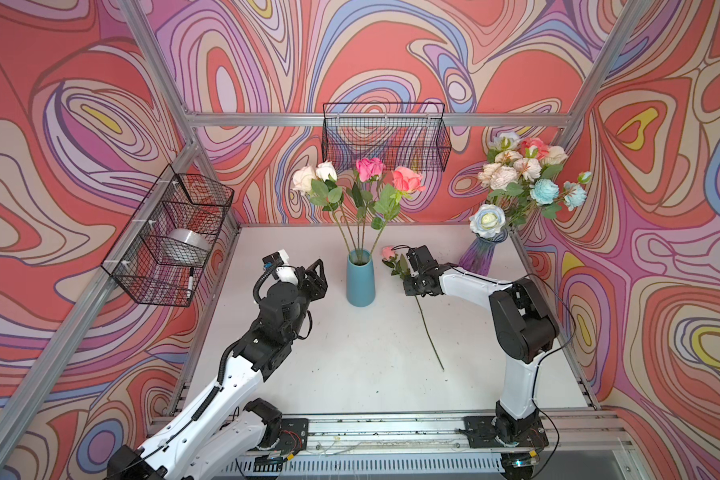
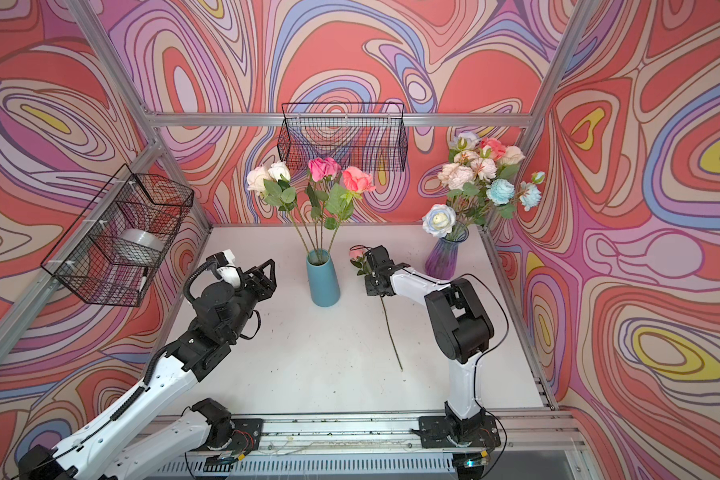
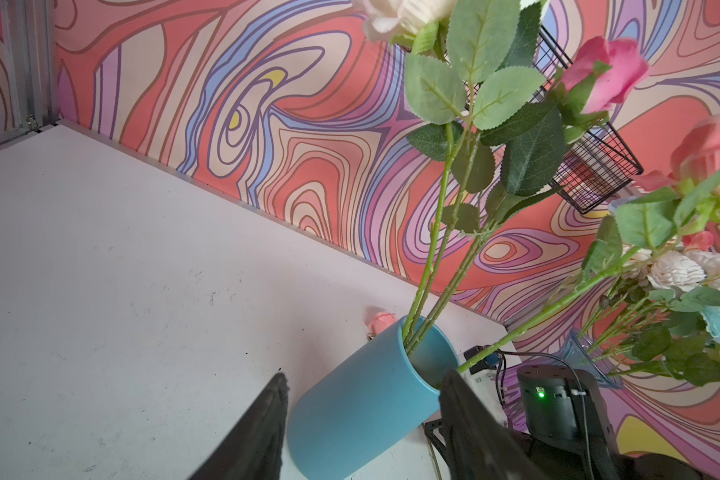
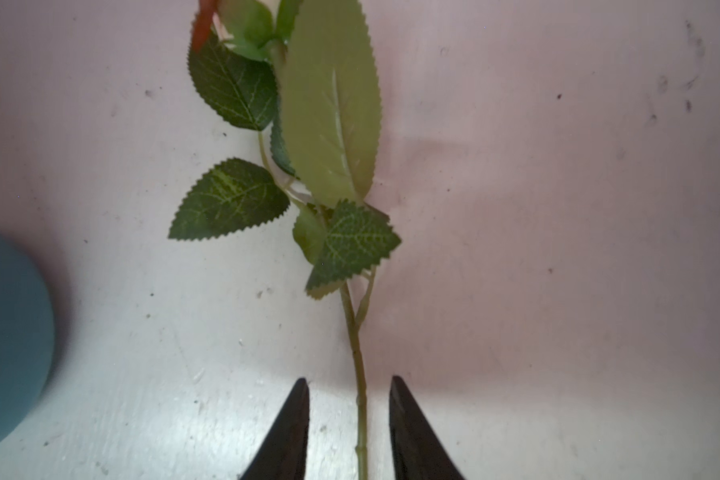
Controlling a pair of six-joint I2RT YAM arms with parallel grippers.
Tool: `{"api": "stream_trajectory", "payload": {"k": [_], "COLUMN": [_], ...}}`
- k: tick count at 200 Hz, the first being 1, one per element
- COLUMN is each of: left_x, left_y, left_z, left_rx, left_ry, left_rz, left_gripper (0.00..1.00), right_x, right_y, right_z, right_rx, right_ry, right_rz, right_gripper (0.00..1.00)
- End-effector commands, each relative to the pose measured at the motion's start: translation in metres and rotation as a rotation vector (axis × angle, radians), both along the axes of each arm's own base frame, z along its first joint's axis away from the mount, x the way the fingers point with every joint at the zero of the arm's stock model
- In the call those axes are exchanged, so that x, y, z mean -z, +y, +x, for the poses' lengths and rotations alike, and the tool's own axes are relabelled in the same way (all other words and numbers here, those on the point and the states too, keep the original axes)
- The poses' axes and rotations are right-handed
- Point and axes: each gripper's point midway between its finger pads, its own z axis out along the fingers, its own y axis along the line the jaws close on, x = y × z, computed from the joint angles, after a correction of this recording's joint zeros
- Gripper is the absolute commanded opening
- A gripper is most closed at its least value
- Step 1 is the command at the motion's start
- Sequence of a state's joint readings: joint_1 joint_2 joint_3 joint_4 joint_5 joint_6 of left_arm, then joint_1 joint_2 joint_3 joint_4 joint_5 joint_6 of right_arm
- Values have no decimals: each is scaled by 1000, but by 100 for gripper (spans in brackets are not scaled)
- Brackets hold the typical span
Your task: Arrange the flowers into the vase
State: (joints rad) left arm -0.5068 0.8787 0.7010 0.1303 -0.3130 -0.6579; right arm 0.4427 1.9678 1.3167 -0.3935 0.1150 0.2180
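Lying down: one pink rose (image 1: 388, 252) is flat on the tabletop (image 1: 350, 374), just to the right of the blue vase (image 1: 360, 282). Its bud points to the back wall. The rest of it runs toward the front.
Right jaws: low over the pink rose, with a small gap between the tips. In the right wrist view the stem (image 4: 358, 353) runs through that gap and touches neither tip. They hold nothing.
Left jaws: wide apart and holding nothing. They sit near the left side of the blue vase and point at it. They do not touch it.
Blue vase: it stands upright in the middle of the tabletop, seen in both top views. Four roses (image 1: 370, 168) stand in it: cream, white, dark pink and coral.
Purple vase (image 1: 479, 257): it stands in the back right corner, well apart from the blue vase. It is full of flowers (image 1: 512, 170): cream, pink, white and light blue.
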Motion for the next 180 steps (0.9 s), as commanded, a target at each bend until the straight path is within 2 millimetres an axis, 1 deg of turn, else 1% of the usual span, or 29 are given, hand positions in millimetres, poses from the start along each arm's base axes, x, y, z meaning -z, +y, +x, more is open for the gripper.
{"api": "stream_trajectory", "payload": {"k": [1, 14, 29, 55, 106, 119, 138, 153, 166, 180], "left_x": [-20, -21, -22, -21, -21, -21, -22, -22, -23, -23], "left_y": [-2, -1, -1, -1, -1, -1, 0, 0, -1, -1], "left_z": [0, -1, -1, -2, -1, -2, -1, -2, -2, -2], "left_rx": [13, 14, 15, 16, 12, 14, 9, 11, 14, 14], "left_ry": [-43, -45, -47, -47, -47, -48, -48, -49, -52, -51], "left_rz": [-27, -30, -32, -31, -29, -28, -28, -29, -31, -32], "left_gripper": [59, 59, 59, 59, 59, 59, 59, 59, 59, 59], "right_x": [10, 19, 27, 32, 35, 31, 18, 3, -15, -28], "right_y": [-7, -4, -6, -2, -1, -1, -5, -4, -3, -8], "right_z": [-2, -7, -11, -18, -25, -25, -22, -20, -21, -22], "right_rx": [-14, -35, -32, -38, -42, -40, -9, 3, 16, 47], "right_ry": [43, 75, 101, 122, 145, 131, 88, 48, 4, -21], "right_rz": [-30, -18, -19, 12, 31, 42, 43, 74, 110, 111], "right_gripper": [29, 24, 17, 6, 1, 0, 0, 0, 0, 0]}}
